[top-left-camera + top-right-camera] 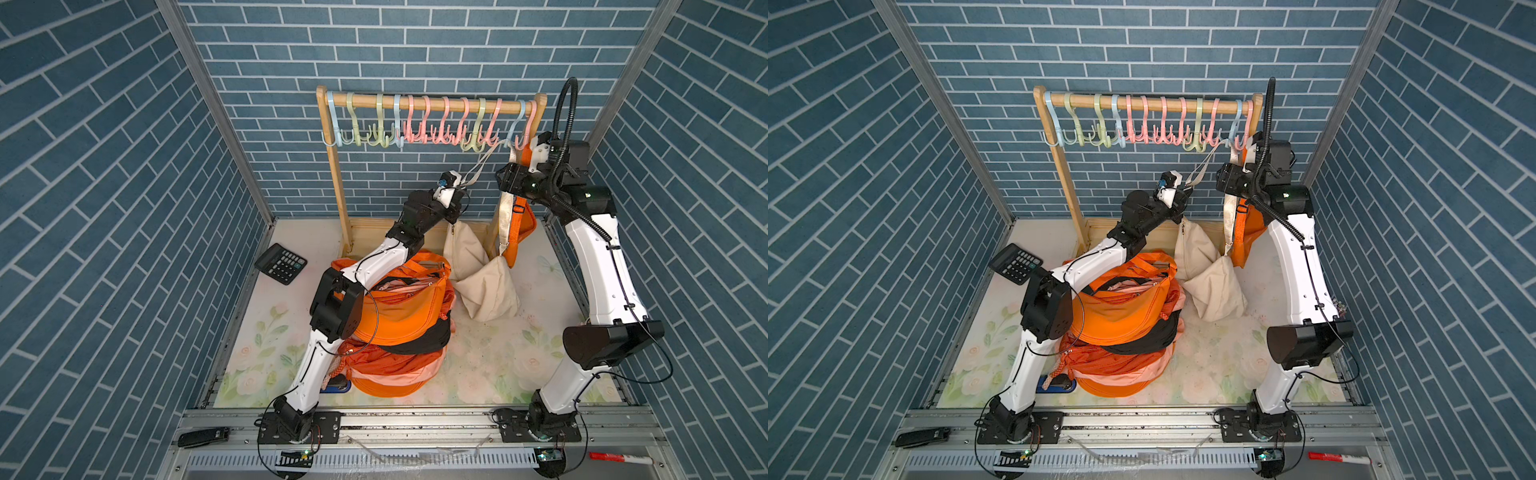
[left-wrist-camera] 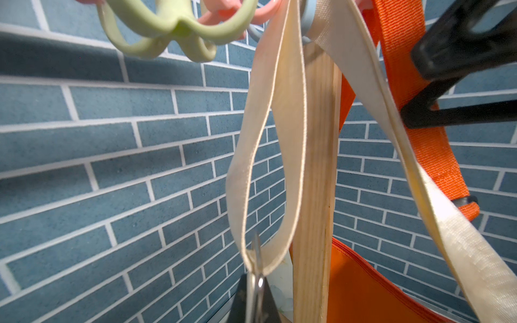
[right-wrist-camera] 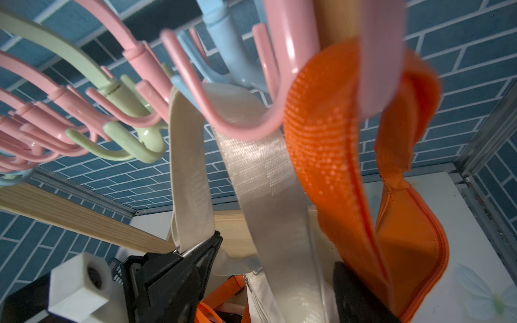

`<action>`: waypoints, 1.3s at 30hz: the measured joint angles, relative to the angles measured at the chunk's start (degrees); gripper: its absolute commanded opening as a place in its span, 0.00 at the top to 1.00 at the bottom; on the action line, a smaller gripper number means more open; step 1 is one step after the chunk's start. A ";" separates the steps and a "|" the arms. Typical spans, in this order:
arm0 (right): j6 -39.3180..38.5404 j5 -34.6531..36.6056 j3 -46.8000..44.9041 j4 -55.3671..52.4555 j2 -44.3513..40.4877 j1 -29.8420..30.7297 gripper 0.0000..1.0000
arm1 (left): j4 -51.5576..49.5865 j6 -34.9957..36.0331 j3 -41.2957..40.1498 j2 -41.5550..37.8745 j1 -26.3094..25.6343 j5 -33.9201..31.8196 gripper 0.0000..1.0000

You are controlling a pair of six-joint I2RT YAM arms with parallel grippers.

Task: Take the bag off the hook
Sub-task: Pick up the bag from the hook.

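Note:
The cream bag point(image 1: 484, 286) point(image 1: 1214, 286) sags to the floor under the rack's right end. Its strap point(image 3: 251, 167) runs up over a light-blue hook point(image 1: 516, 122) point(image 3: 232, 61). My left gripper point(image 1: 462, 187) point(image 1: 1187, 189) point(image 2: 256, 268) is shut on a loop of that strap, pulled left of and below the hook. My right gripper point(image 1: 519, 160) point(image 3: 265, 279) stands open just under the hooks. The wide cream strap passes between its jaws. An orange bag point(image 1: 521, 232) hangs by its orange strap point(image 3: 321, 134) from the neighbouring pink hook point(image 3: 246, 125).
The wooden rack point(image 1: 336, 187) carries a row of pastel hooks point(image 1: 419, 124). A heap of mostly orange bags lies mid-floor under my left arm. A calculator point(image 1: 281, 263) lies at the left wall. A red marker point(image 1: 619, 458) lies on the front rail.

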 measured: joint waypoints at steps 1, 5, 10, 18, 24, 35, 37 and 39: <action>-0.35 0.15 0.68 -0.15 0.68 0.00 0.25 | 0.02 0.02 -0.17 0.00 0.02 0.04 1.00; -0.81 0.48 3.87 -0.50 3.96 0.00 0.28 | 0.17 0.02 -0.66 0.00 0.00 0.42 1.00; -0.92 0.66 7.56 -0.76 7.08 0.00 0.37 | 0.42 -0.04 -0.85 0.00 0.02 0.63 1.00; -1.44 1.51 11.45 -0.94 9.75 0.00 0.89 | 0.20 -0.09 -0.85 -0.13 0.02 0.87 1.00; -2.23 2.21 11.45 -0.50 9.94 0.00 1.00 | -0.26 -0.22 -0.81 -0.68 0.02 1.05 1.00; -2.23 2.21 9.66 1.31 9.66 0.00 1.00 | -1.92 -0.22 -0.81 -2.54 0.07 1.07 1.00; -2.23 2.16 8.92 1.73 9.33 0.00 1.00 | -2.21 -0.20 -0.81 -3.34 0.13 1.09 1.00; -2.21 2.14 8.31 2.03 8.81 0.00 1.00 | -2.25 -0.22 -0.66 -3.98 0.22 1.14 1.00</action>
